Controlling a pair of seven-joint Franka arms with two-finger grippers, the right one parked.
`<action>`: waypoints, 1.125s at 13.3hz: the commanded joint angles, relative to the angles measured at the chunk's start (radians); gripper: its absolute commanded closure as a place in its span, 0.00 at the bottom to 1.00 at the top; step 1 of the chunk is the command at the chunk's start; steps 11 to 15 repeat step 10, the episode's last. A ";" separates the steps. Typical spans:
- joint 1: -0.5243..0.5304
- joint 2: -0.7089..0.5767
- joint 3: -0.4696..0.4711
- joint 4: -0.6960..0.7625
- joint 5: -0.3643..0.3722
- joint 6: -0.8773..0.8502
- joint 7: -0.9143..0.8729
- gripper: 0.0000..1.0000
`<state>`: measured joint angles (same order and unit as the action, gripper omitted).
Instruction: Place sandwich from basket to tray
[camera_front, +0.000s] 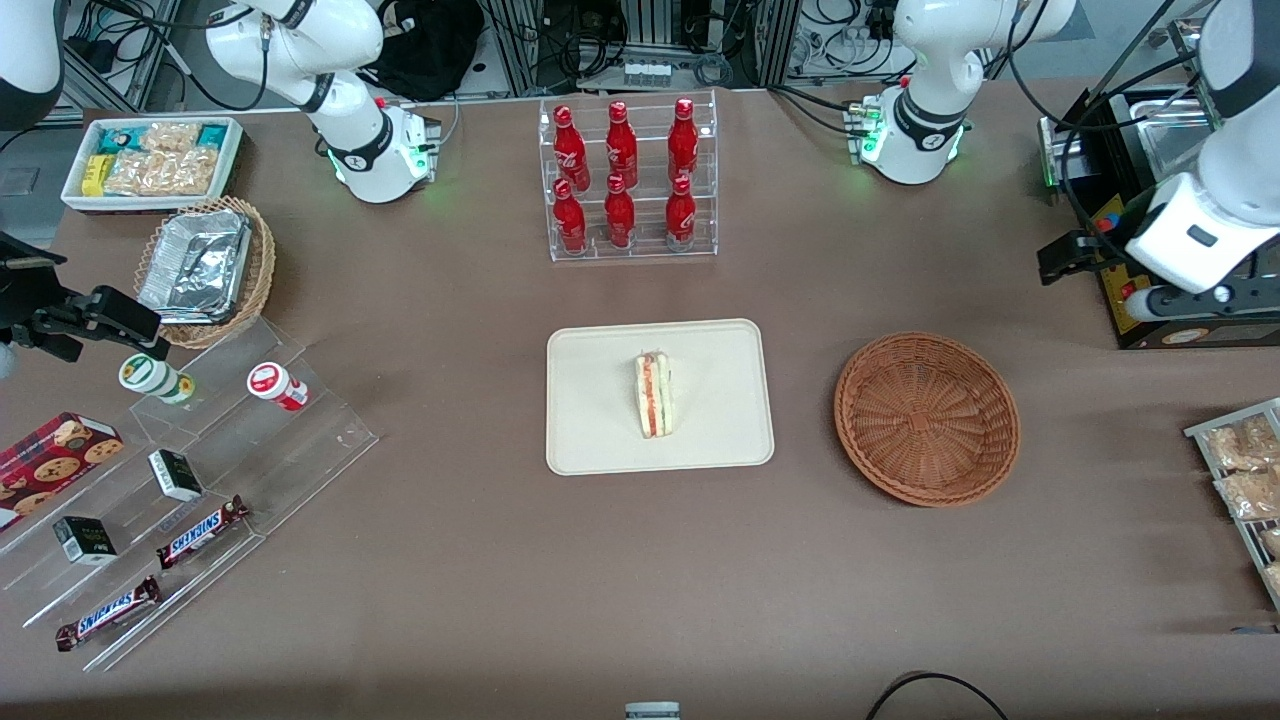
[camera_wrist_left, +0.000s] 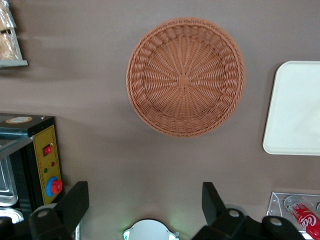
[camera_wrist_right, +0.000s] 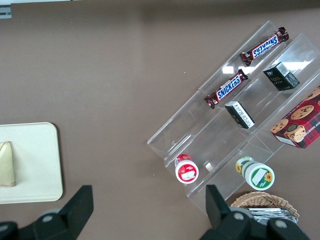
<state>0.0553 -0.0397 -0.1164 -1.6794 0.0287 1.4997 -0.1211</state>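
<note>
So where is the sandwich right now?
In the front view the sandwich lies on the tray; the basket is empty, and the open gripper is above the table near it.

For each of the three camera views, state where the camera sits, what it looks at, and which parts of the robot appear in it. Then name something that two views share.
Front view: high, facing both arm bases; sandwich lies on the tray, basket empty.
Left wrist view: on the working arm, looking down past the open gripper at the basket, above bare table nearer the arm bases.
Right wrist view: on the parked arm, looking down at the Snickers bars, its own fingers showing.
Shared: all three show the tray.
</note>
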 joint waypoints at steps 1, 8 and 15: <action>-0.017 0.053 0.012 0.093 -0.006 -0.003 0.017 0.00; 0.014 0.075 0.012 0.141 -0.013 0.022 0.035 0.00; 0.012 0.078 0.011 0.139 -0.006 0.017 0.026 0.00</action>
